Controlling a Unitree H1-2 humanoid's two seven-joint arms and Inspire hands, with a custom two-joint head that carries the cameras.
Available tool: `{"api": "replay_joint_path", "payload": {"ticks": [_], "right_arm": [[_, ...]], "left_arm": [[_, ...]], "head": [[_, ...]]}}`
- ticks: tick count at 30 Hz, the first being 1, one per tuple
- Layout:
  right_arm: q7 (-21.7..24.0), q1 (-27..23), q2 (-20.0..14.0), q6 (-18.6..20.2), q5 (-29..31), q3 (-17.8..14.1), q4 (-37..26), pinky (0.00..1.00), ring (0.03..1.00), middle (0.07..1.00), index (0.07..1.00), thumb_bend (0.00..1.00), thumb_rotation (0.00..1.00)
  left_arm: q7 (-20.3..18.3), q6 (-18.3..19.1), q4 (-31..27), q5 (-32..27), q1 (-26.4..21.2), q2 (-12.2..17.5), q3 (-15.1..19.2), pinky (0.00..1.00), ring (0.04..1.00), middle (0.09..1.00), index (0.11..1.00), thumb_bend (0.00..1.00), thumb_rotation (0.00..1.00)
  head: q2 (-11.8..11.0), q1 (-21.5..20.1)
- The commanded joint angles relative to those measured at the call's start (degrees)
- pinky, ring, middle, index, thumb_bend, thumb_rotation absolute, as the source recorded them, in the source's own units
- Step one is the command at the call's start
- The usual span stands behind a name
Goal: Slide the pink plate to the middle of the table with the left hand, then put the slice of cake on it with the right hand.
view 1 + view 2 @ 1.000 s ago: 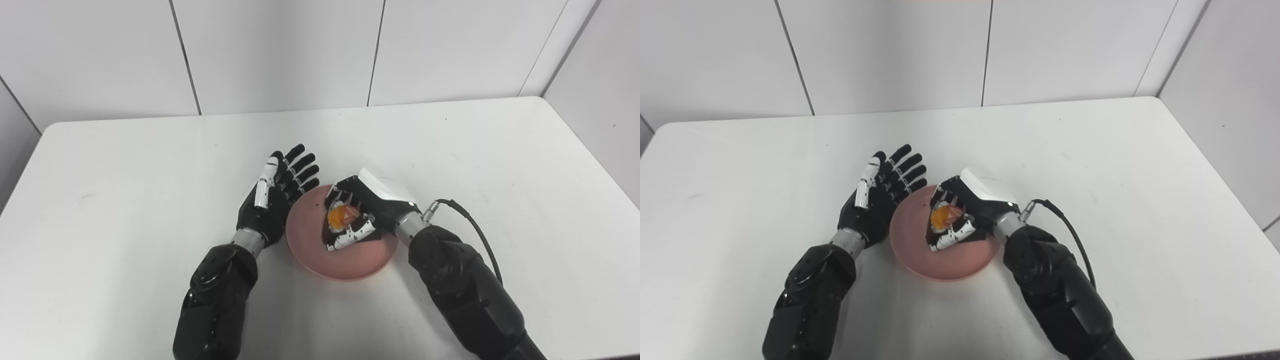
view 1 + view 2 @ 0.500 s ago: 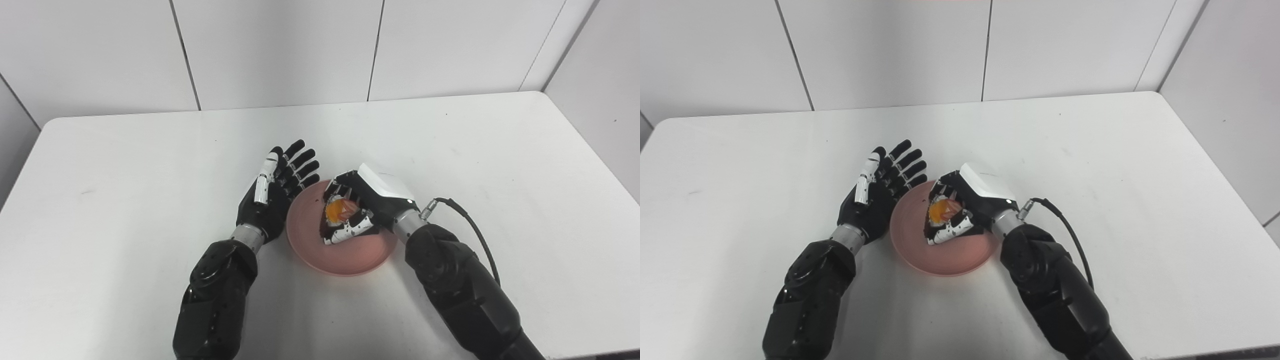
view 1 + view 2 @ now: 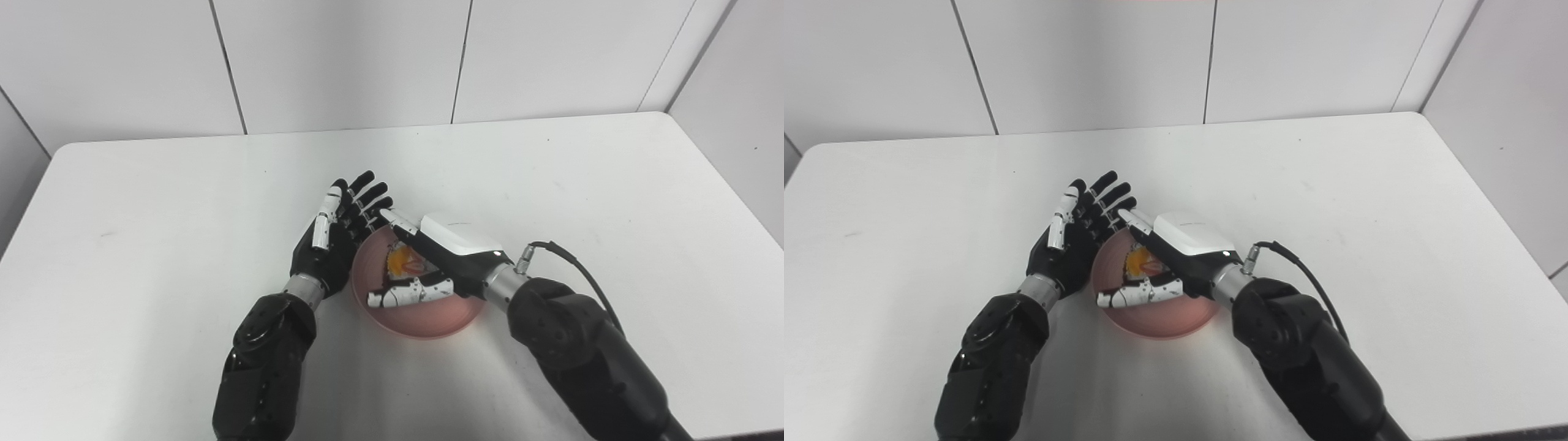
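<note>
On the white worktop (image 3: 184, 184), the pink plate (image 3: 429, 321) sits near the middle, toward the near edge, my released left hand (image 3: 334, 239) touching its left rim. The slice of cake (image 3: 404, 264) lies on it between the spread, unclenched fingers of my right hand (image 3: 441, 260). It looks soft, light and crushable, best held gently by its sides.

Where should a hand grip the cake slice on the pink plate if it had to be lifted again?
Probably by the two flat sides of the cake slice, coming from the right, where the open right hand already brackets it. The left hand blocks the left rim of the pink plate.
</note>
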Motion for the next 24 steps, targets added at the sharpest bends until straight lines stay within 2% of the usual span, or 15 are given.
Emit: {"api": "replay_joint_path", "payload": {"ticks": [1, 9, 11, 14, 17, 20, 21, 23, 24], "right_arm": [[1.81, -2.41, -0.22, 1.67, -0.76, -1.3, -4.67, 0.77, 0.947, 1.0, 1.0, 1.0, 0.89], [6.72, -3.3, -0.45, 2.01, -2.84, -3.12, -10.44, 0.74, 0.931, 1.0, 1.0, 1.0, 0.91], [4.11, -2.27, 0.6, 1.55, -1.62, -5.43, -11.59, 0.67, 0.878, 0.983, 1.0, 0.98, 0.91], [-2.13, 0.02, 2.62, -0.72, 0.94, -9.45, -10.73, 0.67, 0.871, 0.967, 1.0, 0.97, 0.93], [-8.7, 2.58, 4.96, -2.95, 4.04, -13.06, -8.55, 0.79, 0.937, 0.985, 1.0, 0.88, 0.98], [-10.7, 3.25, 5.53, -3.85, 5.14, -13.81, -7.83, 0.81, 0.949, 0.991, 1.0, 0.87, 1.0], [-14.04, 5.03, 7.37, -4.5, 7.27, -15.82, -6.35, 0.81, 0.949, 0.991, 1.0, 0.87, 1.0], [-19.38, 7.7, 10.14, -5.84, 10.64, -18.69, -3.93, 0.84, 0.966, 0.999, 1.0, 0.8, 1.0], [-21.18, 8.51, 11.03, -6.59, 11.75, -19.56, -3.05, 0.86, 0.975, 1.0, 1.0, 0.78, 1.0]], "left_arm": [[1.83, 2.41, 1.7, 1.0, 1.32, 0.02, 0.36, 0.84, 0.865, 0.865, 0.861, 0.37, 1.0], [1.67, 1.95, 2.28, 1.43, 1.07, 0.12, 0.6, 0.85, 0.859, 0.859, 0.854, 0.37, 1.0], [1.47, 1.8, 0.86, 1.42, 1.68, 0.42, 0.55, 0.86, 0.863, 0.863, 0.857, 0.37, 1.0], [1.6, 0.6, -1.22, 1.96, 2.65, 0.79, 0.51, 0.88, 0.883, 0.874, 0.858, 0.38, 1.0], [2.85, -2.23, -3.22, 5.23, 3.87, 1.49, -0.29, 0.85, 0.87, 0.868, 0.857, 0.41, 1.0], [3.12, -2.95, -3.68, 6.49, 4.2, 1.59, -0.39, 0.85, 0.868, 0.867, 0.859, 0.41, 1.0], [3.33, -5.11, -4.59, 8.47, 5.15, 2.42, -1.04, 0.85, 0.868, 0.867, 0.859, 0.41, 1.0], [3.78, -9.03, -5.7, 11.71, 6.55, 3.6, -1.99, 0.94, 0.948, 0.957, 0.951, 0.42, 1.0], [4.0, -10.56, -5.91, 12.83, 6.97, 3.91, -2.28, 0.96, 0.966, 0.974, 0.971, 0.41, 1.0]], "head": [[-0.01, 0.02], [-0.29, 0.06], [-0.46, 0.05], [-0.73, 0.14], [-0.9, 0.03], [-0.9, 0.03], [-1.19, -0.13], [-1.28, -0.35], [-1.28, -0.35]]}}
